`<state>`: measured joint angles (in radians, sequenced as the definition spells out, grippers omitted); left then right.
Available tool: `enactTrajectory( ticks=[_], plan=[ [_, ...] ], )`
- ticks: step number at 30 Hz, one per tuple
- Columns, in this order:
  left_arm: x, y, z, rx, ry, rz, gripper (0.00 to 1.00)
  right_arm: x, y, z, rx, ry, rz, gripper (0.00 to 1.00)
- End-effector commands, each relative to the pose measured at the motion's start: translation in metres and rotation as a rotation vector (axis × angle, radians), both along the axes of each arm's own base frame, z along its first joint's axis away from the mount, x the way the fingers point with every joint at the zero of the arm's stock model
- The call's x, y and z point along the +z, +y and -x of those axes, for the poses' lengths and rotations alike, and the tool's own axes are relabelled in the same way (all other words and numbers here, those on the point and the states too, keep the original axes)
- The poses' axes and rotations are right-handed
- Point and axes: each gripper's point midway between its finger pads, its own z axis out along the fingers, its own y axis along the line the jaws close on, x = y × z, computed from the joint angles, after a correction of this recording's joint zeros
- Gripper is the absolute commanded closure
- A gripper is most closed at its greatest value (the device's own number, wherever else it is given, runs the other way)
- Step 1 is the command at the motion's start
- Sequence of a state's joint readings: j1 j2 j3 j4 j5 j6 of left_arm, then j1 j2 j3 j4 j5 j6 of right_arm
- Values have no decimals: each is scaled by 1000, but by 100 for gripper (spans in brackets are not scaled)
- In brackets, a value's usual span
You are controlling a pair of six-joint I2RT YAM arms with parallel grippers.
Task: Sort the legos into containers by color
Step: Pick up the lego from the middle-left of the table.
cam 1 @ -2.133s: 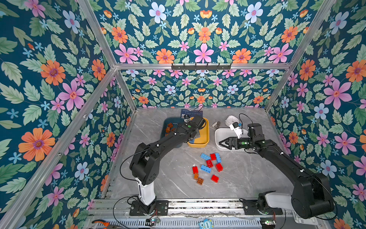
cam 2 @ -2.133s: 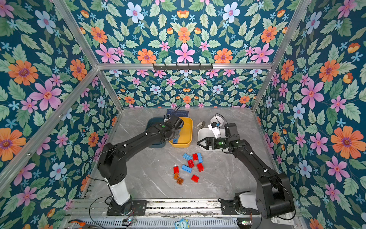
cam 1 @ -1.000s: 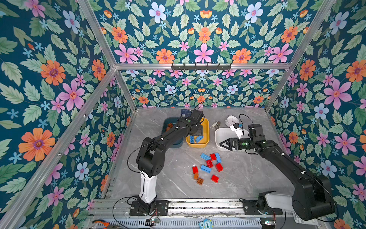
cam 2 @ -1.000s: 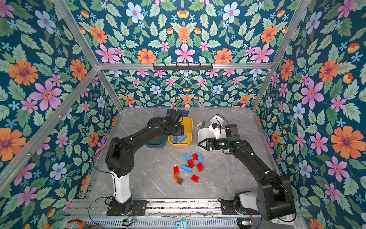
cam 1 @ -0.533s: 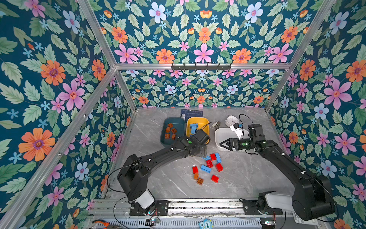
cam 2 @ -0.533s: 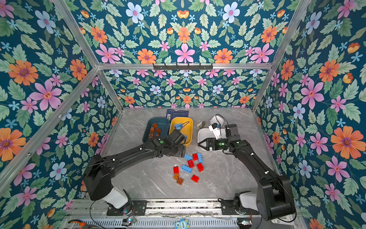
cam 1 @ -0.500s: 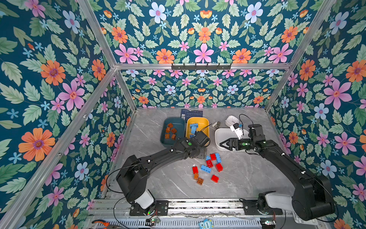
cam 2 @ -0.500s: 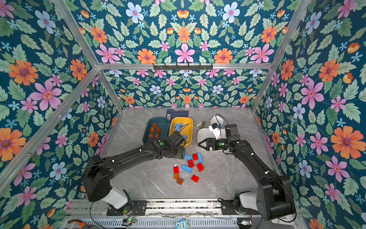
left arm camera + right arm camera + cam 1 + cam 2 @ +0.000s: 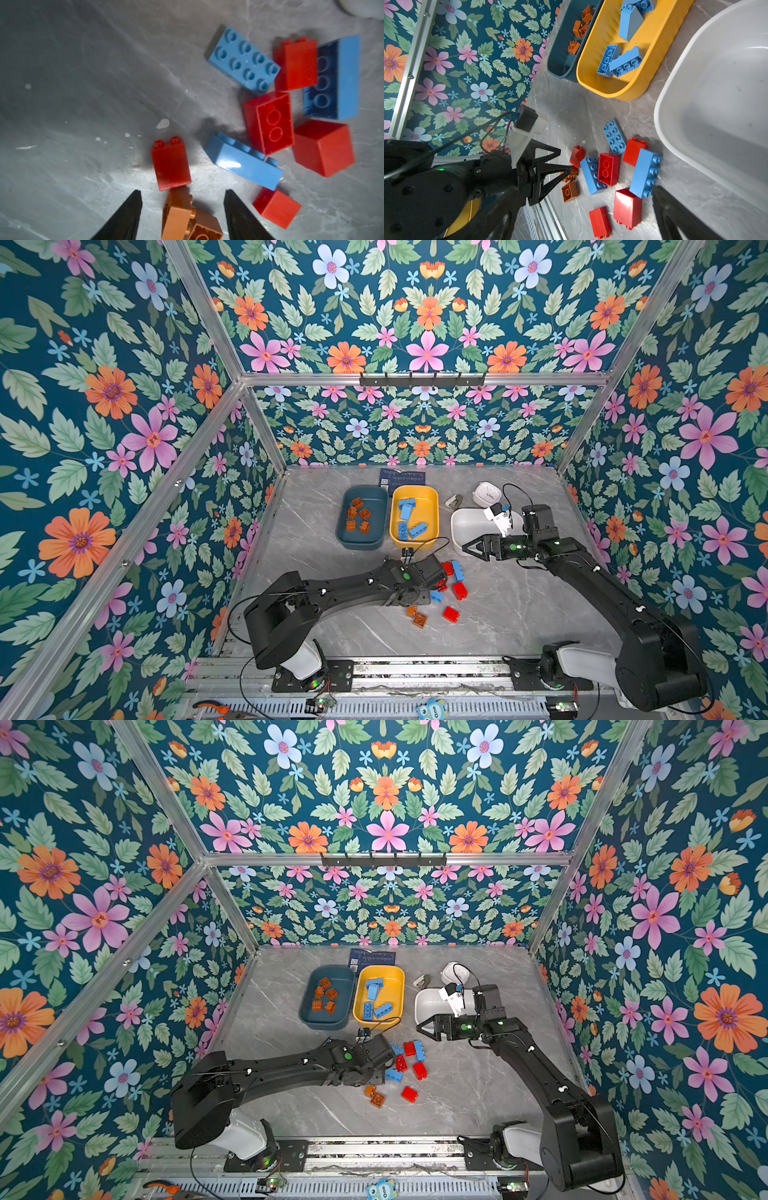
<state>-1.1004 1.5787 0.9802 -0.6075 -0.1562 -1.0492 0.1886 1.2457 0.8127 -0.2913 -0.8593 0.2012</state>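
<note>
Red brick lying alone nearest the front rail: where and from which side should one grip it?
Probably from above, pinching the red brick across its two long flat flanks: it lies on its side, studs at one end, with gaps either side.

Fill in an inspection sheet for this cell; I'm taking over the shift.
Surface: grey marbled tabletop, small white flecks.
Job's things: teal tub holds five brown-orange bricks; yellow tub four blue bricks; white tub empty; loose bricks, mixed colours, lie unsorted.
Clutter: white gadget, dark blue card behind tubs.
Grippers: left tool open, above a red brick beside a loose brown pair; right tool open, empty, beside white tub.
Cables: left wrist cable and right wrist cable loop free.
Surroundings: floral walls, aluminium frame.
</note>
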Motion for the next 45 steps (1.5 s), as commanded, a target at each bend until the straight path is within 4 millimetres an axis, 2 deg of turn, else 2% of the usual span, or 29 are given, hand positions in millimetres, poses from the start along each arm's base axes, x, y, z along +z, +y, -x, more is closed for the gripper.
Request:
enactTrajectory(
  ticks=[1, 4, 12, 19, 21, 25, 29, 33, 36, 38, 41, 45],
  plan=[
    [-8, -2, -2, 42, -2, 18, 37, -1, 0, 4, 7, 1, 4, 1],
    [-19, 2, 0, 37, 13, -18, 39, -2, -2, 5, -3, -2, 15, 1],
    [-33, 6, -6, 17, -3, -93, 50, 1, -5, 6, -14, -15, 25, 1],
    [-39, 15, -10, 9, -21, -152, 72, 4, -9, 7, -26, -27, 34, 1],
    [-36, 15, -12, 5, -30, -154, 77, 6, -11, 7, -33, -31, 35, 1],
    [-21, 14, -22, -10, -59, -145, 77, 8, -15, 5, -49, -41, 35, 1],
    [8, 8, -41, -48, -104, -137, 76, 15, -19, 2, -64, -56, 28, 1],
    [53, -17, -71, -127, -180, -97, 75, 25, -28, -5, -101, -79, 20, 1],
    [89, -53, -99, -217, -252, -29, 75, 32, -38, -11, -138, -88, 5, 1],
    [105, -78, -116, -270, -284, 16, 75, 39, -45, -14, -160, -96, -12, 1],
    [120, -107, -142, -325, -326, 61, 76, 45, -59, -18, -206, -100, -22, 1],
    [121, -138, -174, -371, -354, 120, 75, 48, -79, -22, -273, -95, -34, 1]
  ],
)
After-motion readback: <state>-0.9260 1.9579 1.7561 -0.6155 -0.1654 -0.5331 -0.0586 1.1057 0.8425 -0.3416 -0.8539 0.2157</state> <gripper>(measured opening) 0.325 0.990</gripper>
